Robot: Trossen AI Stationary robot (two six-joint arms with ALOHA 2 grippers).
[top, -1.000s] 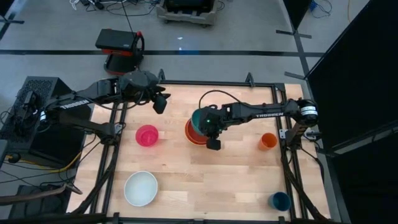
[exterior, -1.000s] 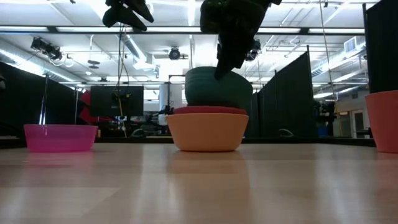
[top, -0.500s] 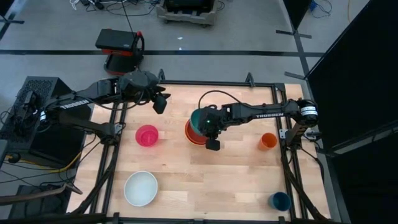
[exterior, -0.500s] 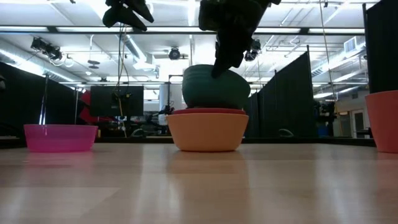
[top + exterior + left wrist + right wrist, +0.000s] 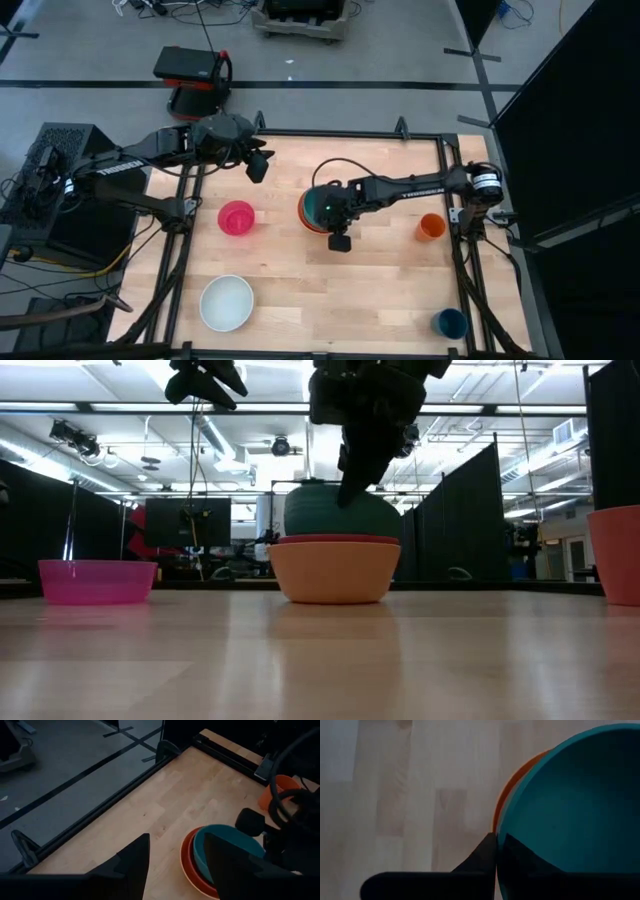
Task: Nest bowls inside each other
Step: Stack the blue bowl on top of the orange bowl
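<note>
The teal green bowl [image 5: 320,204] is tilted over a stack at the table's middle, where the red-orange bowl [image 5: 335,539] sits nested in the yellow-orange bowl [image 5: 333,572]. My right gripper [image 5: 335,213] is shut on the teal bowl. The pink bowl [image 5: 237,217] stands on its base to the left. The white bowl [image 5: 227,302] stands on its base near the front edge. My left gripper [image 5: 258,165] hangs open in the air above the table's far left part, holding nothing. My right gripper pinches the teal bowl's rim [image 5: 498,836] on its near right side, one finger [image 5: 477,857] outside the wall and the other inside. The fingers slant down from the table's right. The bowl tilts, held side up, with its lower part down inside the red-orange bowl.
A small orange cup [image 5: 431,226] stands at the right edge and a dark blue cup [image 5: 450,322] at the near right corner. Bare wood lies between the stack and the white bowl. A black frame rail [image 5: 180,250] borders the table.
My right gripper has gone down and a little toward the near edge, still shut on the teal bowl. The bowl has sunk from above the stack into the red-orange bowl and shifted slightly left.
</note>
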